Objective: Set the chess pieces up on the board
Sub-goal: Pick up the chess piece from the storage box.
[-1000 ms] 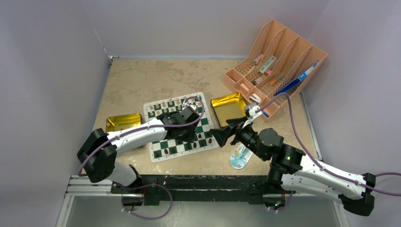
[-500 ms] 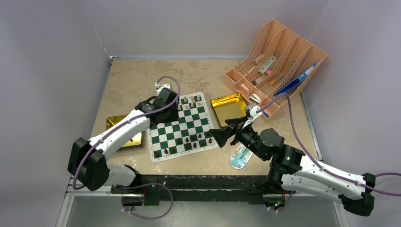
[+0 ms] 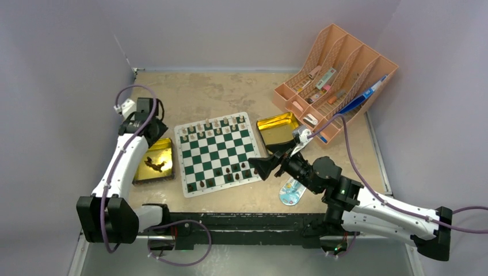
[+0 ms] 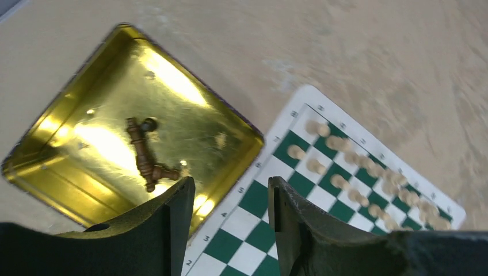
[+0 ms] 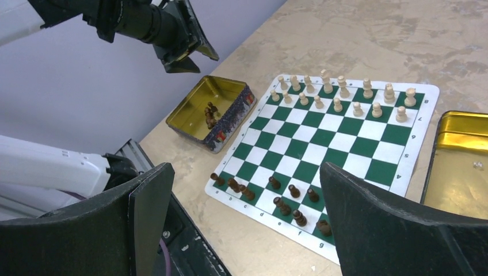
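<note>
The work surface was a mottled tan tabletop [image 3: 230, 92], closed in by pale lilac walls [image 3: 57, 57] on three sides.

At the left, the left gripper [image 3: 153, 125] hung in the air past the far end of a shallow gold metal tin [image 3: 140, 171], its jaws partway apart with nothing between them. In its wrist view the tin lay above and to the left of the fingers. A few dark brown chess pieces [image 4: 147, 155] lay tumbled on the tin's floor, untouched.

Below and to the right of that gripper lay the flat green-and-white checked board mat [image 3: 189, 190], white-bordered. Two rows of cream chess pieces [image 3: 216, 124] stood along the board's far edge, the side nearer the left gripper. More dark brown figurines [image 3: 230, 171] stood scattered over the two rows at the near edge.

The right gripper [image 3: 262, 165] hung just off the board's near right corner, jaws spread wide and holding nothing, aimed across the squares. The dark brown figurines stood just ahead of and beneath it, the cream rows well beyond. On the far side of that gripper, a little to its right, sat a second gold tin [image 3: 279, 133]. Beyond that stood a peach plastic slotted rack [image 3: 345, 52] holding a blue pen [image 3: 359, 99].
</note>
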